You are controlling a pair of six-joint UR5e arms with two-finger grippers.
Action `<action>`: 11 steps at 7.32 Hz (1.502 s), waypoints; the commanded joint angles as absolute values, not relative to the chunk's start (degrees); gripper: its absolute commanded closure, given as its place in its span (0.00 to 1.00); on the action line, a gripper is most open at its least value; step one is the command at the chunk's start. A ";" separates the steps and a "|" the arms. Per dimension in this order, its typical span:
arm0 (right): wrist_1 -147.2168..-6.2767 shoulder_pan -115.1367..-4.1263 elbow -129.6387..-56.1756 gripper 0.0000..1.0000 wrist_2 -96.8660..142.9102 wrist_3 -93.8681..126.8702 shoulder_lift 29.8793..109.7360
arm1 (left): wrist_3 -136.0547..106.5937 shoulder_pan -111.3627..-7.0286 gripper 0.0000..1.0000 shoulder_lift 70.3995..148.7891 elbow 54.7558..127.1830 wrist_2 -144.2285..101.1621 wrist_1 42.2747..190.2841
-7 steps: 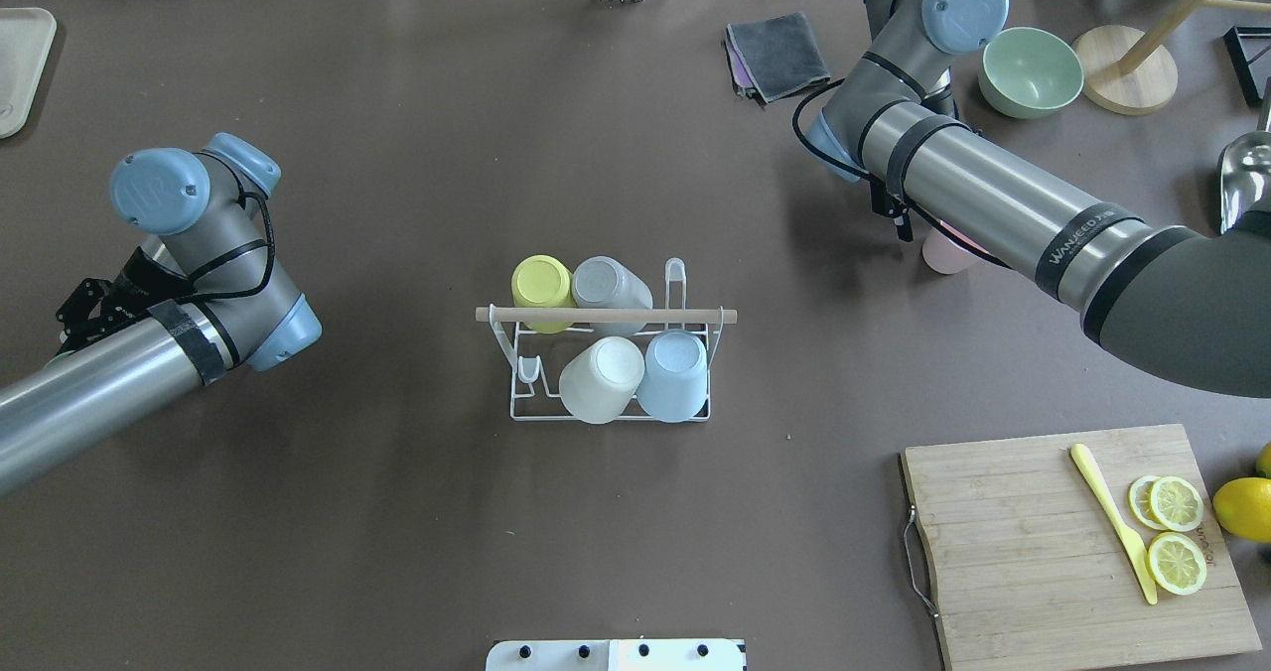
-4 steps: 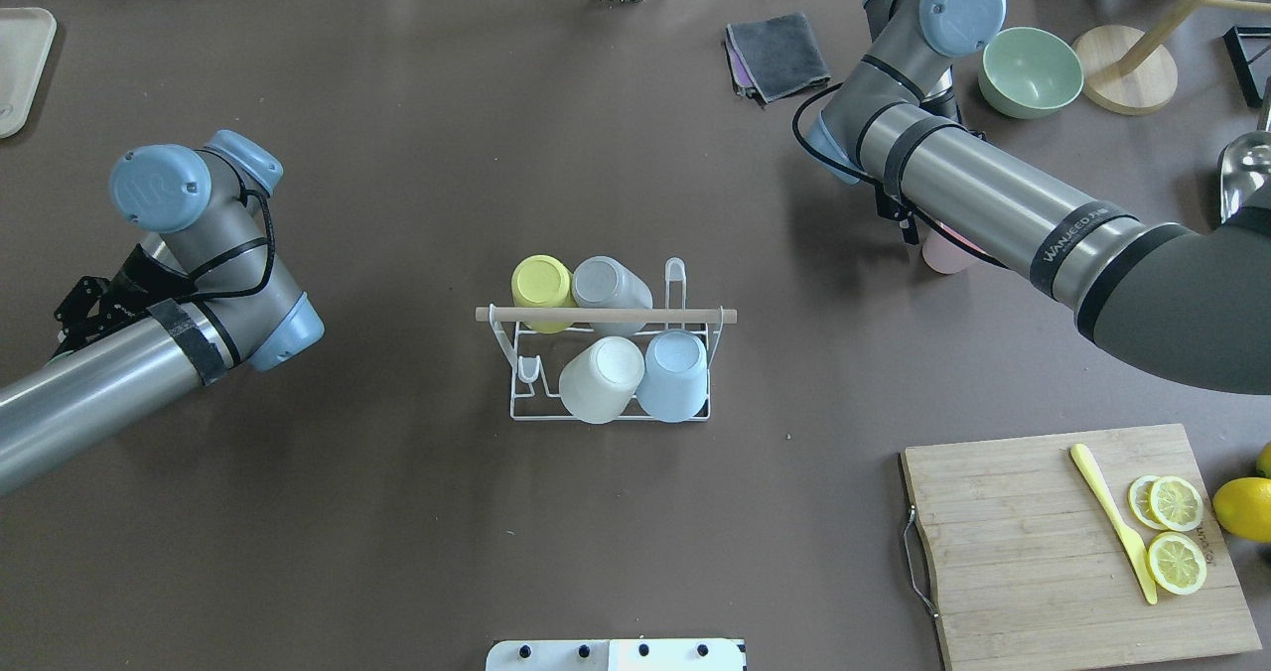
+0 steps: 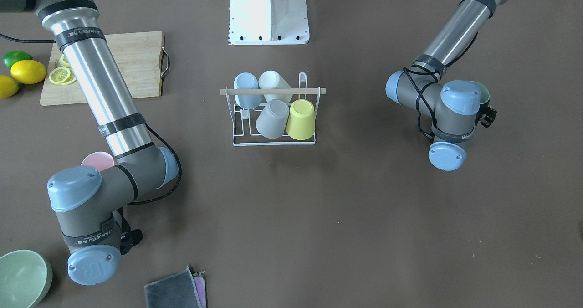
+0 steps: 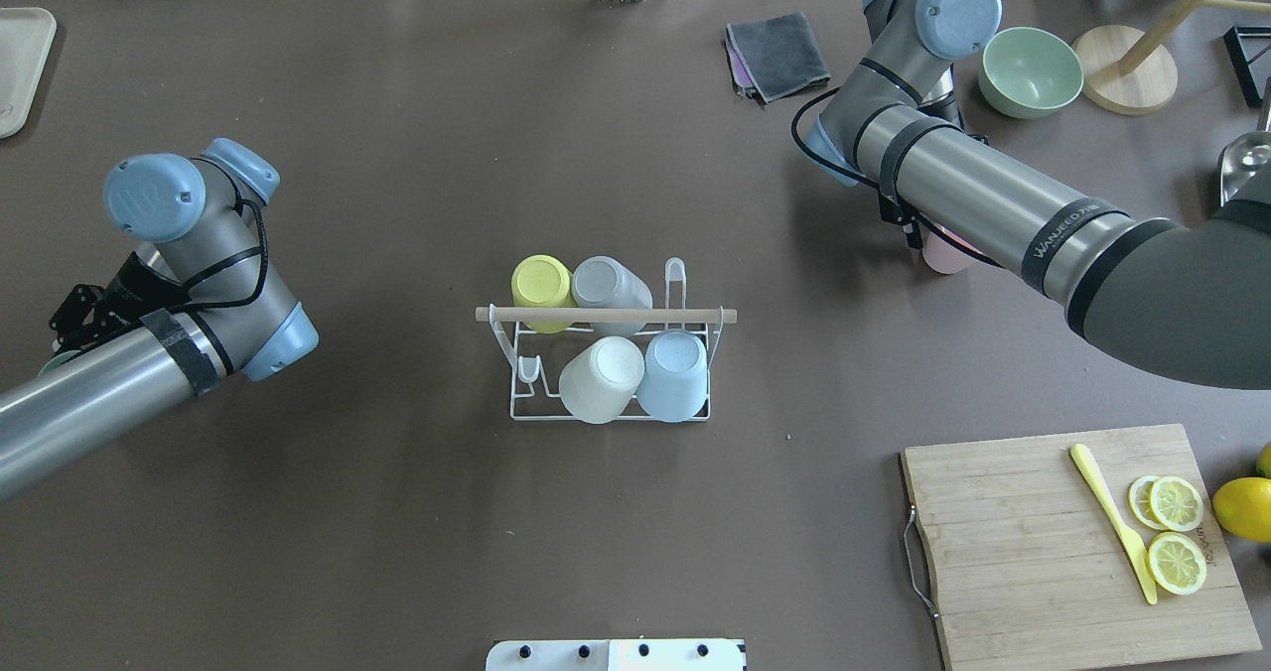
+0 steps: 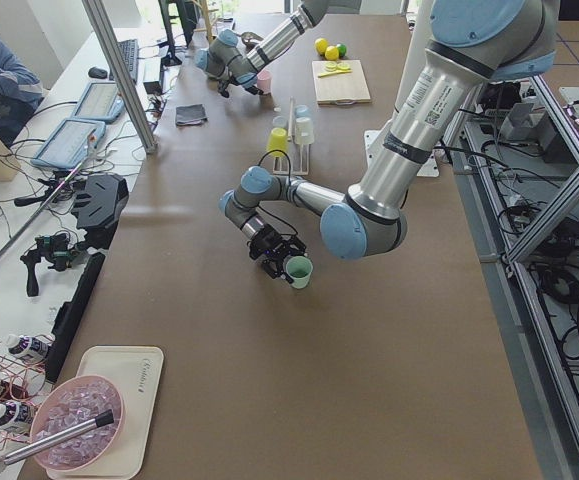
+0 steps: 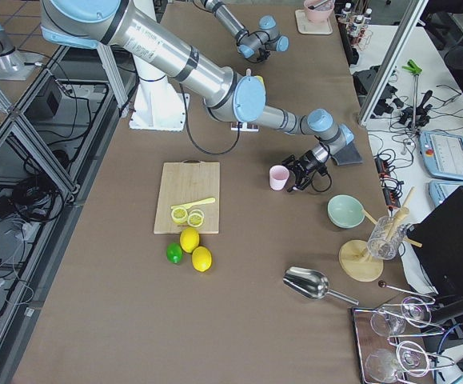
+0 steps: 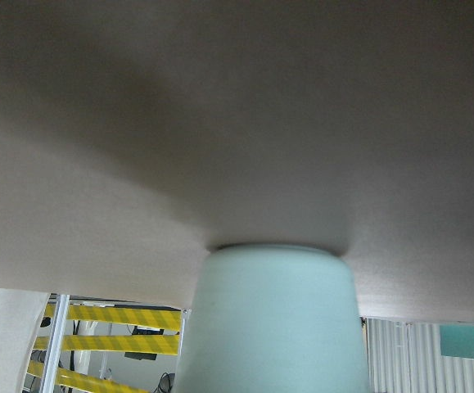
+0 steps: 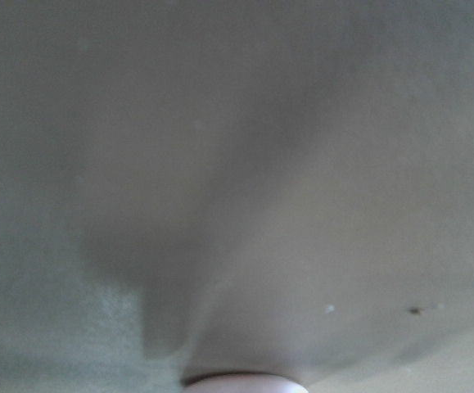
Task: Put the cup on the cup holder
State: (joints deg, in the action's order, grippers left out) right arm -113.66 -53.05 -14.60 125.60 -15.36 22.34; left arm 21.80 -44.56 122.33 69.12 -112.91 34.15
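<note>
Both shifted slightly: left claw (image 5: 281,258) and right claw (image 6: 293,173), apart or clamped, cannot tell.

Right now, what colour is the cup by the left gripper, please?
The cup is pale mint green, clearest in the exterior left view.

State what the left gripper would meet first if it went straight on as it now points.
Most likely the green cup, right in front of the left gripper and filling the bottom middle of its wrist view. Whether they touch is unclear.
</note>
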 commanded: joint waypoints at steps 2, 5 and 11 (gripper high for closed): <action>-114.43 -52.91 -13.19 0.00 125.60 -16.43 21.45 | 21.80 -44.38 0.58 122.34 68.91 -112.76 34.36; -115.75 -52.65 -12.92 0.00 125.16 -16.52 21.18 | 21.71 -46.31 0.89 121.56 73.97 -110.41 34.54; -116.63 -52.38 -12.92 0.00 123.66 -17.23 21.01 | -1.80 -47.29 0.89 103.14 106.04 -111.78 65.22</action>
